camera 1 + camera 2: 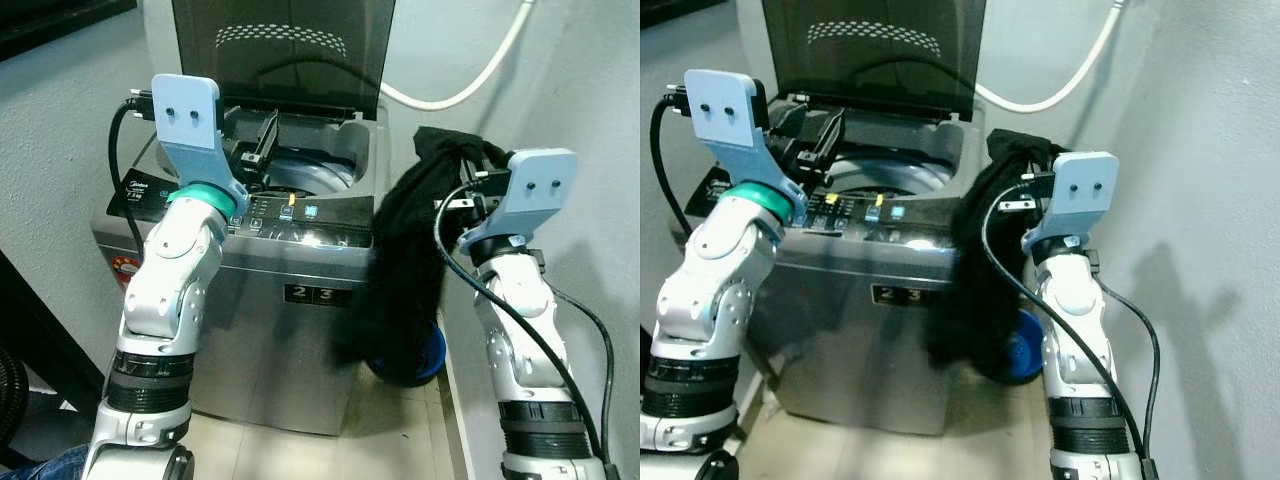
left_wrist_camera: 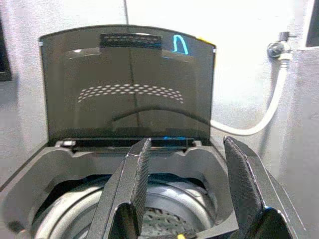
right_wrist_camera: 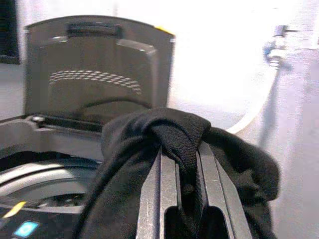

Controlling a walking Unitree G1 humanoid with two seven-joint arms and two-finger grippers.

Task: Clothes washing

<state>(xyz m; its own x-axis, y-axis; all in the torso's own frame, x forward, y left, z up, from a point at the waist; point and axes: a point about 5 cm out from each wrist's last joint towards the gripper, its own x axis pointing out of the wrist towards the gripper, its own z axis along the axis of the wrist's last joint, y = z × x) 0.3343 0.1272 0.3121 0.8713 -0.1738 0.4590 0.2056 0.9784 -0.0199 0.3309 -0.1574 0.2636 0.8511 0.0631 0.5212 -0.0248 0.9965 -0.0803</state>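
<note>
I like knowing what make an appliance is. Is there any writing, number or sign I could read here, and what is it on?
"23": digits on dark stickers on the front of the washing machine.
Brand word on its dark panel: blurred, seemingly "Midea", not certain.
Red sticker on its front: too small to read.
Control buttons: markings too small to read.

This is a laundry corner of a home. A grey top-loading washing machine (image 1: pixel 290 250) stands on a tiled floor (image 1: pixel 330 455) between plain pale walls (image 1: pixel 590 90), its tinted lid (image 2: pixel 127 89) raised, and a white hose (image 2: pixel 264 117) runs from a wall tap (image 2: pixel 278 47) to the machine.
</note>
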